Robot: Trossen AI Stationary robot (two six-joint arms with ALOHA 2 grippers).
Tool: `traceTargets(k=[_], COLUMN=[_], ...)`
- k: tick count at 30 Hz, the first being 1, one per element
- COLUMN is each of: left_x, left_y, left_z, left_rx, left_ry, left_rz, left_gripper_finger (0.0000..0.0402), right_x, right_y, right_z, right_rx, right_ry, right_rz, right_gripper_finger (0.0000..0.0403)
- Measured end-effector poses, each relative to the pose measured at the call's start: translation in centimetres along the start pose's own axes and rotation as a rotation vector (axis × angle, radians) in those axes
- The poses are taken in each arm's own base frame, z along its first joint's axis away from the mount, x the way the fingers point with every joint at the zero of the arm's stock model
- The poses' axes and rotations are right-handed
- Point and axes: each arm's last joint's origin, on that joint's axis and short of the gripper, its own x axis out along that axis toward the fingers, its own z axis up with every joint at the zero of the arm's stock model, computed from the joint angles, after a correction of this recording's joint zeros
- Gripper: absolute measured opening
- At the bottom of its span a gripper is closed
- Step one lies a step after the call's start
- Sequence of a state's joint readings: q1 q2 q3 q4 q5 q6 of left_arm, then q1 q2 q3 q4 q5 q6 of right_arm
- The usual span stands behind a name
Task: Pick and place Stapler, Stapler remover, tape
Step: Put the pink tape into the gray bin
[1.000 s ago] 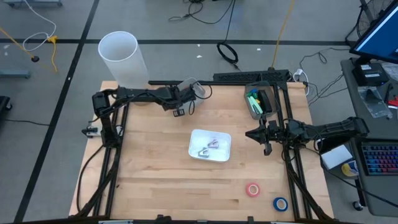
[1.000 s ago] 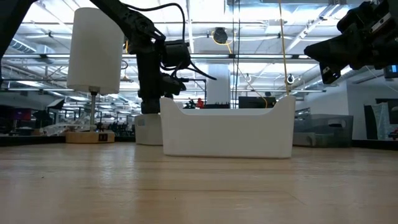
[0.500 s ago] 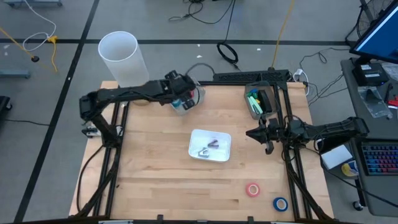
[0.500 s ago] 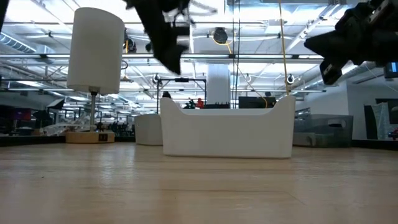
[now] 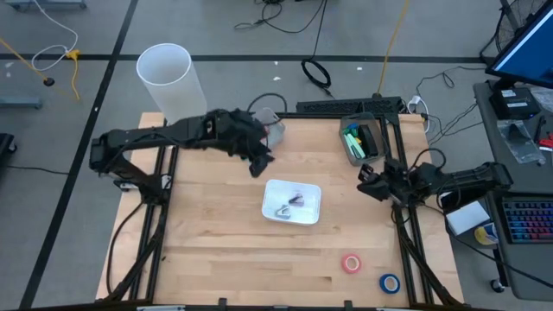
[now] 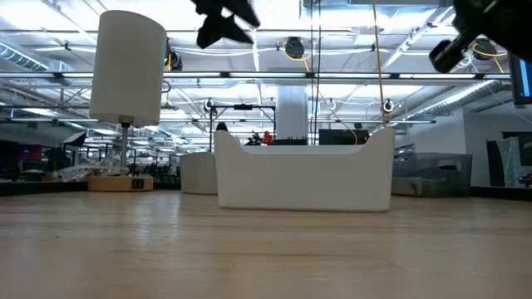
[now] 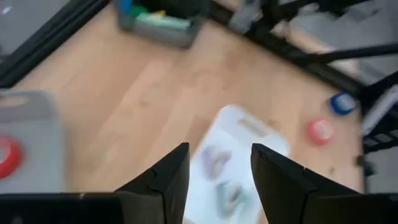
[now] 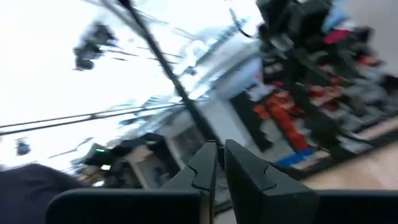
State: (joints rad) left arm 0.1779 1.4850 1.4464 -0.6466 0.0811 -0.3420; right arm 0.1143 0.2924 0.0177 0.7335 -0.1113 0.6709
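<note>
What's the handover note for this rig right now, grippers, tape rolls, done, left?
Left gripper: open, empty, raised above the table between the clear container at the far edge and the white tray.
Right gripper: shut, empty, raised at the table's right side, pointing up toward the room.
Tape: a red roll lies in the clear container. One red roll and one blue roll lie on the table near the front right corner.
White tray holds two small metal pieces.
Done: at least one roll binned. Left: the two loose rolls.
</note>
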Motion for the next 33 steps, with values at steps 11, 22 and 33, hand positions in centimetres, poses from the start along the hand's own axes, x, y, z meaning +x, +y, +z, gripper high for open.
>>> traceTargets(k=[11, 22, 33], left_x=[2.1, -0.2, 0.4], left_y=[-4.6, -4.1, -1.5], left_z=[-6.9, -15.8, -19.8], left_rx=[-0.104, -0.206, -0.201], left_ry=[-0.071, -0.171, -0.073], left_rz=[-0.044, 0.027, -0.018], left_gripper_finger=[0.0170, 0.0170, 0.0170], right_x=[0.0, 2.9, 8.5], right_y=[0.9, 2.7, 5.4], right_z=[0.4, 1.8, 3.5], right_rx=[-0.047, -0.144, 0.042], right_ry=[-0.027, 0.138, 0.566], right_rz=[0.118, 0.083, -0.140], right_gripper_finger=[0.0022, 0.0022, 0.0022])
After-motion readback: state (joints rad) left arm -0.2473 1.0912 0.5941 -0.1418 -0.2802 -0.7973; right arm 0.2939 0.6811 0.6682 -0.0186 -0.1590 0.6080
